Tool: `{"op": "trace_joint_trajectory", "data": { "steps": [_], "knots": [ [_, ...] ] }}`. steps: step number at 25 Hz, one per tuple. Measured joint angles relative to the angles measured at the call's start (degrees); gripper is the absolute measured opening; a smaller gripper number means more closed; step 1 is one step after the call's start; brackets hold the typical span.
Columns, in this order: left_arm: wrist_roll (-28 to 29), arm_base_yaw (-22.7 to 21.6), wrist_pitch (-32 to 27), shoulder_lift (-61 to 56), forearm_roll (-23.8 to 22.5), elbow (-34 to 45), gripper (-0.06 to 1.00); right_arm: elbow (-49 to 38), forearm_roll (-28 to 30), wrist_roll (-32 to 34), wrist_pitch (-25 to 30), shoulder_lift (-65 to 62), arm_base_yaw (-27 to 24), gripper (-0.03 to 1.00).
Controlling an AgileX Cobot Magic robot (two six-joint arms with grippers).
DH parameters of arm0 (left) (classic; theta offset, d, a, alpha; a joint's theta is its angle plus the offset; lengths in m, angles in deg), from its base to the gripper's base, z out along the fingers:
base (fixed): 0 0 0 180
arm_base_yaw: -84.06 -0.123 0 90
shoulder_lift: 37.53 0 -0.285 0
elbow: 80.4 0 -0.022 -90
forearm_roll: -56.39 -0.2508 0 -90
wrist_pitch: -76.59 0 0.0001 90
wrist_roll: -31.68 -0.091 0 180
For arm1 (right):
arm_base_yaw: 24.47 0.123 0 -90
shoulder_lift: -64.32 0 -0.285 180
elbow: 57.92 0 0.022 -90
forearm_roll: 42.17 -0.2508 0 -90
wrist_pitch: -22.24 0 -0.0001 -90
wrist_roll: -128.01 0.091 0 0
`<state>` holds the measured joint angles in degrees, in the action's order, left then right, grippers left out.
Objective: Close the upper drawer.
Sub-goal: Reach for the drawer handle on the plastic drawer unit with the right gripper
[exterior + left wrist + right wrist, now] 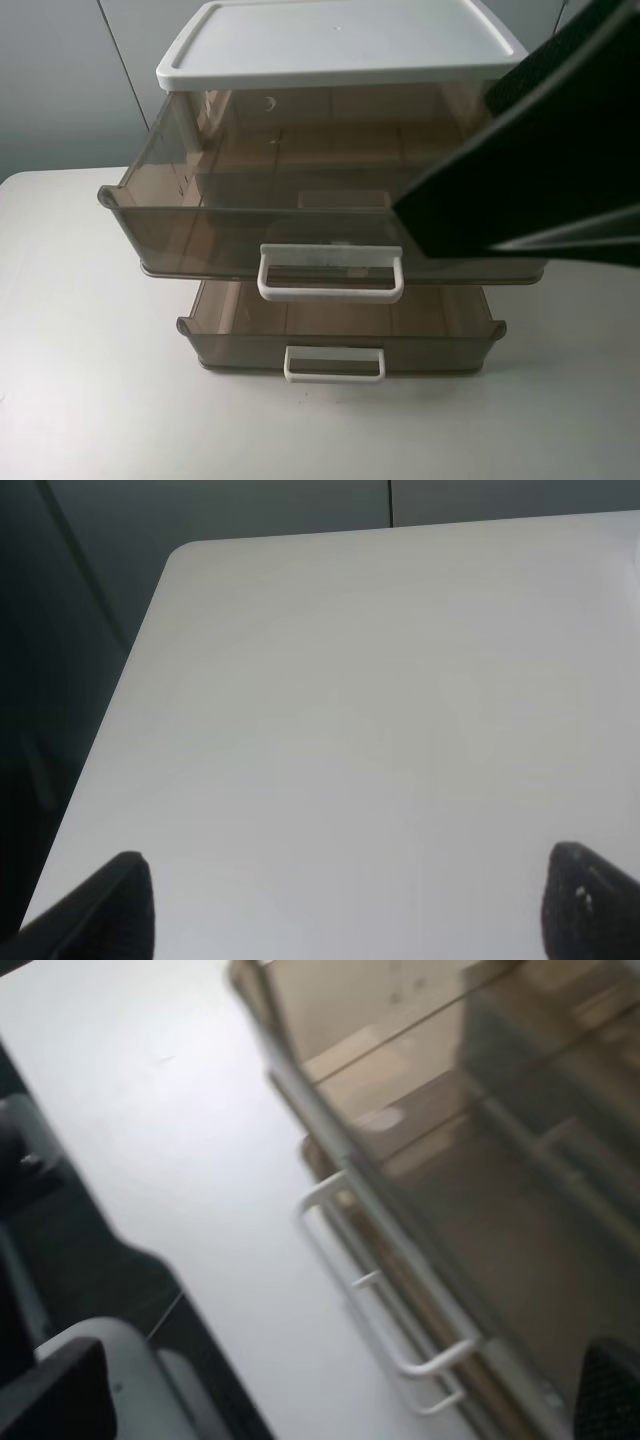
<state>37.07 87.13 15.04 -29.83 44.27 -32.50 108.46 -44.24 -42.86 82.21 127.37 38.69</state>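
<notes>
The upper drawer (pixel 200 215) stands pulled well out from under the white lid (pixel 340 40), in the middle of the worktop (pixel 80 350), its wide white handle (pixel 331 272) facing us. At the left, we see the left hand (pixel 350 910) above the worktop, its fingertips (pixel 100 910) far apart. Beneath the upper drawer a shallower drawer (pixel 340 335) also juts out. At the right, the black right arm (pixel 540 150) crosses in front of the upper drawer's right corner. The right hand (pixel 340 1400) is likewise spread wide, near the handle.
</notes>
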Motion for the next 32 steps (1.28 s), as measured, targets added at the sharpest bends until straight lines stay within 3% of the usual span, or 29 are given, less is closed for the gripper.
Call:
{"op": "trace_joint_trajectory", "data": {
  "steps": [5, 10, 14, 21, 32],
  "knots": [
    [0.0, 0.0, 0.0, 0.0, 0.0, 0.0, 0.74, 0.0, -1.1, 2.4, -0.4, 5.7, 5.0, 0.7],
    [0.0, 0.0, 0.0, 0.0, 0.0, 0.0, 0.74, 0.0, -6.3, 1.0, -1.2, 11.4, 7.3, 0.7],
    [0.0, 0.0, 0.0, 0.0, 0.0, 0.0, 0.74, 0.0, -10.9, -3.4, -2.6, 15.2, 7.4, 0.7],
    [0.0, 0.0, 0.0, 0.0, 0.0, 0.0, 0.74, 0.0, -13.6, -9.7, -5.7, 19.1, 7.5, 0.7],
    [0.0, 0.0, 0.0, 0.0, 0.0, 0.0, 0.74, -1.5, -13.5, -11.5, -8.0, 24.8, 7.5, 0.7]
  ]
}}
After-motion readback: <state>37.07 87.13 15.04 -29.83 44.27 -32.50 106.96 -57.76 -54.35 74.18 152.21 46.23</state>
